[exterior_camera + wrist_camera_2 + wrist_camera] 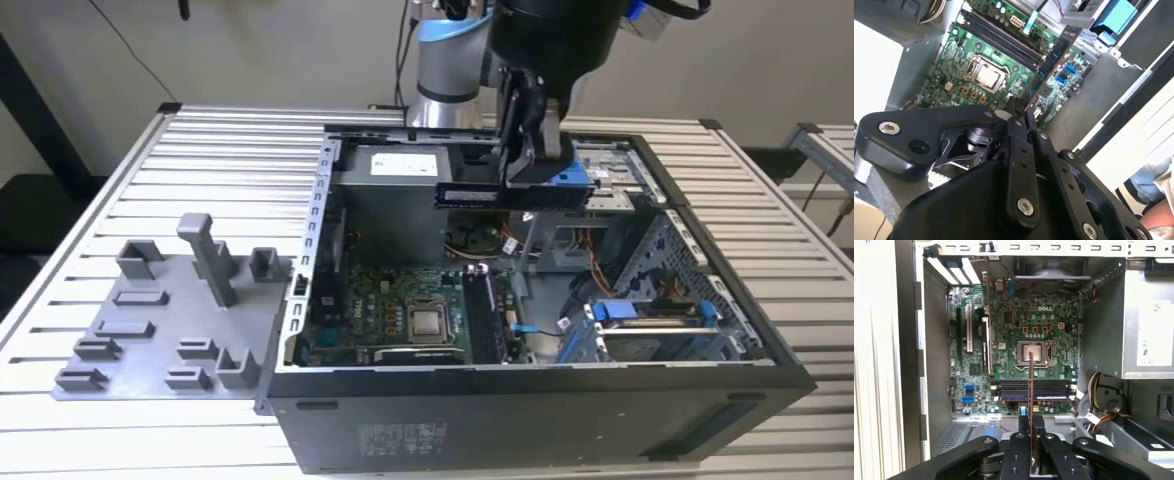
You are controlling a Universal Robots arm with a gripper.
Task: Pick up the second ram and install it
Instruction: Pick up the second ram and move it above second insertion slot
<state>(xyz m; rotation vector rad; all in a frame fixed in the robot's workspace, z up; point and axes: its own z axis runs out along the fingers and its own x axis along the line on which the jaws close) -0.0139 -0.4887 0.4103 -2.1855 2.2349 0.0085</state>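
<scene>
Black fingers (1024, 426) of the gripper (1031, 421) pinch the second ram (1031, 385), seen edge-on in the first wrist view. Ram hangs clear above the motherboard (1004, 340), inside the open computer case (534, 420); level in the exterior view. 1 grey tray (147, 340) lies on the table (107, 170), just beside the case, on the exterior view's left.

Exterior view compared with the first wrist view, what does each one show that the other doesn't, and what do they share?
Exterior view: the grey tray on the slatted table beside the computer case, and the flat side of the second ram, held above the case. First wrist view: the ram as a thin edge crossing the memory slots. Both: the gripper shut on the ram, and the processor socket.
</scene>
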